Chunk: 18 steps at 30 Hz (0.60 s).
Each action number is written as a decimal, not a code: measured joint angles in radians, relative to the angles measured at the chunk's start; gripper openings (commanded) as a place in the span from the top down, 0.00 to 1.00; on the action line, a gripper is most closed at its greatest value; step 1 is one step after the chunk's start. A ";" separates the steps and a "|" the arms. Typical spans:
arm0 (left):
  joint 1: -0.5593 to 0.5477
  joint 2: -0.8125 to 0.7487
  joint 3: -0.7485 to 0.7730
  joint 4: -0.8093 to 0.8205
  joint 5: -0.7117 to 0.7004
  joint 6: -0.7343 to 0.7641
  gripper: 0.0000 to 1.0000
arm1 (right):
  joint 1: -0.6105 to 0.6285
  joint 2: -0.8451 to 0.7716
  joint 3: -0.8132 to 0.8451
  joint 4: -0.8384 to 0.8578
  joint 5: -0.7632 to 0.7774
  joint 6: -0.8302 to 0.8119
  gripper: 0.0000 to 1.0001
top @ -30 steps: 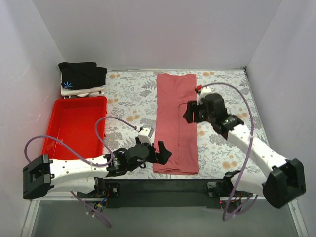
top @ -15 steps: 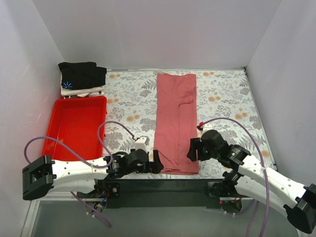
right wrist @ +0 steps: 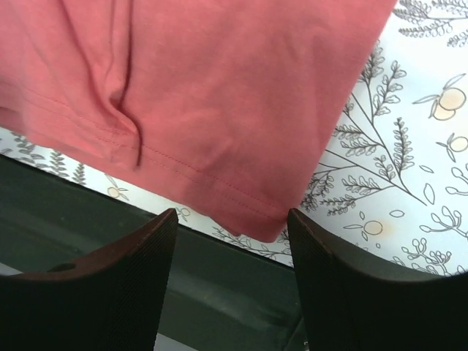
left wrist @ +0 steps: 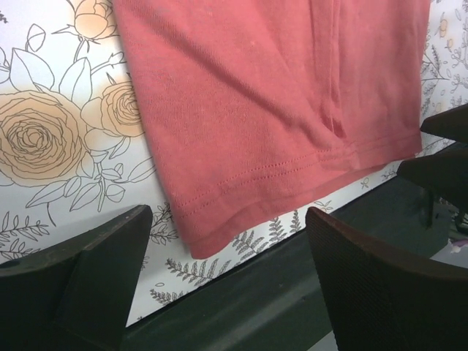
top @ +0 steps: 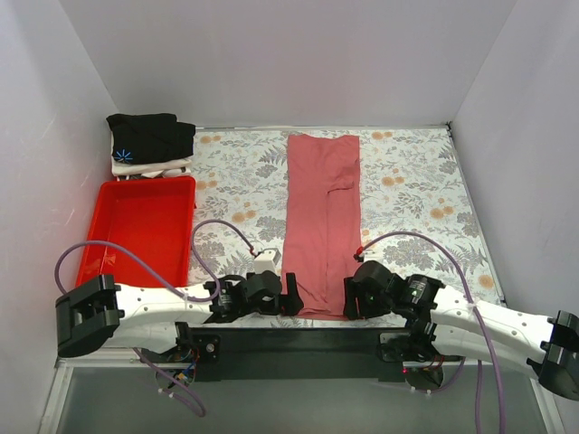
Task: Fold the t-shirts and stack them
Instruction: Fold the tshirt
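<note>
The salmon-red t-shirt (top: 323, 217) lies flat as a long narrow strip running from the back of the table to its near edge. My left gripper (top: 294, 301) sits at the strip's near left corner, open. In the left wrist view that hem corner (left wrist: 197, 245) lies just ahead of the left gripper (left wrist: 234, 292). My right gripper (top: 349, 298) is at the near right corner, also open. In the right wrist view that corner (right wrist: 272, 232) lies just ahead of the right gripper (right wrist: 230, 285). A folded black t-shirt (top: 149, 136) with a blue starburst rests on a white t-shirt (top: 158, 167) at the back left.
A red plastic tray (top: 99, 231) stands at the left, between the folded pile and my left arm. The dark table-edge rail (top: 298, 339) runs right under both grippers. White walls close in the left, back and right sides.
My right arm has swung from the middle of the salmon strip down to its near right corner. The left gripper has slid to the near left corner and its jaws have narrowed a little.
</note>
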<state>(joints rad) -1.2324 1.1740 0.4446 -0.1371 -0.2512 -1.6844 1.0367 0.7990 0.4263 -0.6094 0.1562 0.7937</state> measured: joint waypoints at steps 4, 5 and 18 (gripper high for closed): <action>0.000 0.033 0.016 -0.004 0.001 -0.002 0.35 | 0.019 0.005 -0.014 -0.015 0.029 0.044 0.43; 0.000 0.036 0.019 -0.009 0.002 -0.005 0.37 | 0.019 0.004 -0.016 -0.016 0.033 0.050 0.43; -0.007 0.069 0.047 -0.077 -0.002 -0.042 0.55 | 0.019 -0.029 -0.062 0.018 0.051 0.098 0.59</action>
<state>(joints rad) -1.2392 1.2427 0.4915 -0.2142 -0.2527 -1.7264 1.0561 0.7704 0.3641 -0.5919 0.2077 0.8913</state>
